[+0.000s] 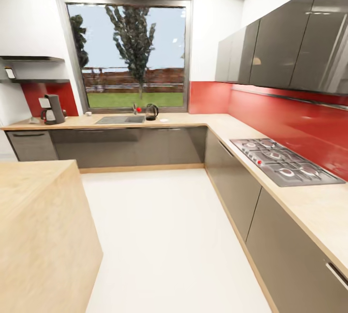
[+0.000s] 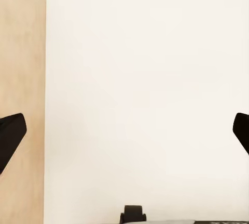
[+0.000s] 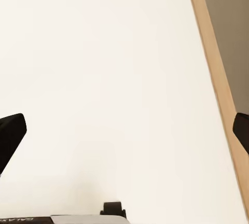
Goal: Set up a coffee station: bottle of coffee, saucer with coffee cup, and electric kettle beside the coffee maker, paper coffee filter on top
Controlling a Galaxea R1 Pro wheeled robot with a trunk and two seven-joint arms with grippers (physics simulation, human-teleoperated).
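We see the coffee maker [image 1: 52,109] at the worktop's [image 1: 193,120] far left end, the kettle [image 1: 152,111] beside the sink [image 1: 120,120]. Both grippers (left [image 2: 124,130], right [image 3: 124,130]) hang released, grasping nothing, over the floor [image 1: 164,235].

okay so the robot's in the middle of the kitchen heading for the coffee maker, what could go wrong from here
The wooden island sits close on the robot's left, so the base or left arm could clip it while driving forward. The electric kettle stands right beside the sink and could tip in when grasped. The coffee maker is near the counter's far end, where reach may be awkward.
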